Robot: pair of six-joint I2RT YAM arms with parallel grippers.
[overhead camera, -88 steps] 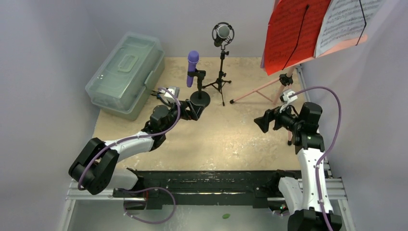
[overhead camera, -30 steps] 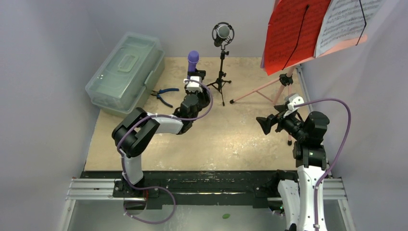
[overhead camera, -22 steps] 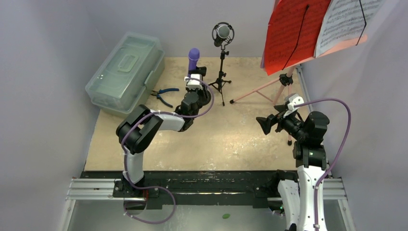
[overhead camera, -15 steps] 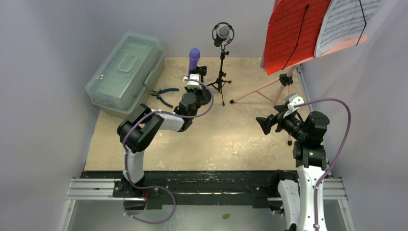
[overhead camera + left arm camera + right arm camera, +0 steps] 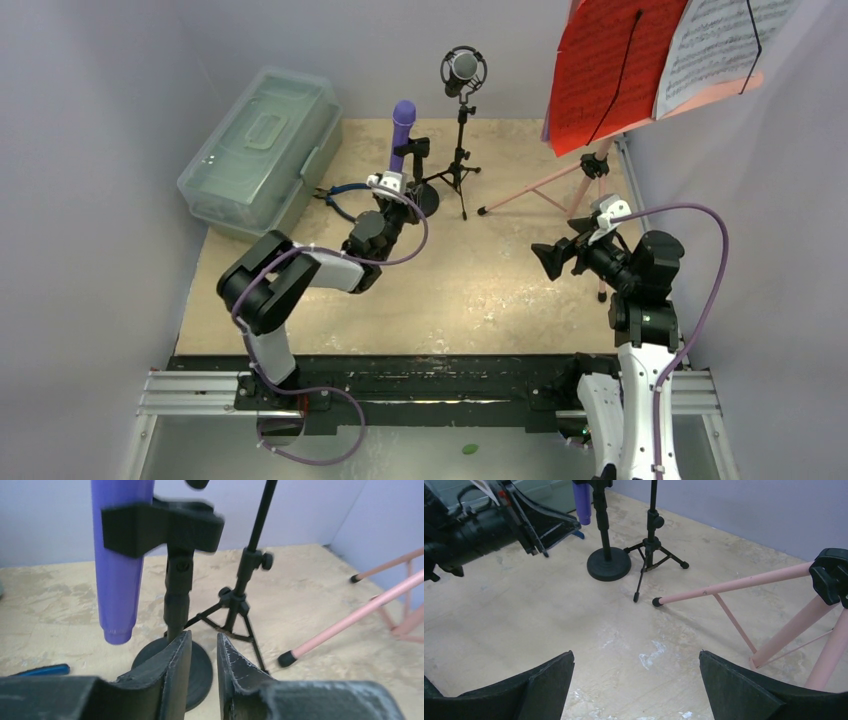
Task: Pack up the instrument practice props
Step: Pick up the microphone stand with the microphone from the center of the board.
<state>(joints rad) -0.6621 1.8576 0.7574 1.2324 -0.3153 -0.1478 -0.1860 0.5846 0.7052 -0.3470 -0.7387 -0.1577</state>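
Observation:
A purple microphone (image 5: 402,130) (image 5: 120,555) stands upright, clipped to a black stand with a round base (image 5: 425,198) (image 5: 202,665). My left gripper (image 5: 398,205) (image 5: 204,635) sits just short of that stand, its jaws a narrow gap apart with nothing between them. Behind is a black-silver microphone (image 5: 463,68) on a black tripod (image 5: 458,172) (image 5: 240,600). At the far right the pink music rack (image 5: 535,185) (image 5: 734,585) carries a red page (image 5: 610,70) and a white page (image 5: 720,40). My right gripper (image 5: 548,260) (image 5: 636,655) hangs wide open over bare table.
A clear greenish plastic case (image 5: 262,150) lies shut at the back left. Blue-handled pliers (image 5: 345,190) (image 5: 45,670) lie between the case and the microphone stand. Grey walls close in the table on three sides.
My left gripper has drawn back a little from the microphone stand toward the near left, closing and then partly reopening its jaws. The purple microphone has shifted slightly with its stand. The right arm has risen a little.

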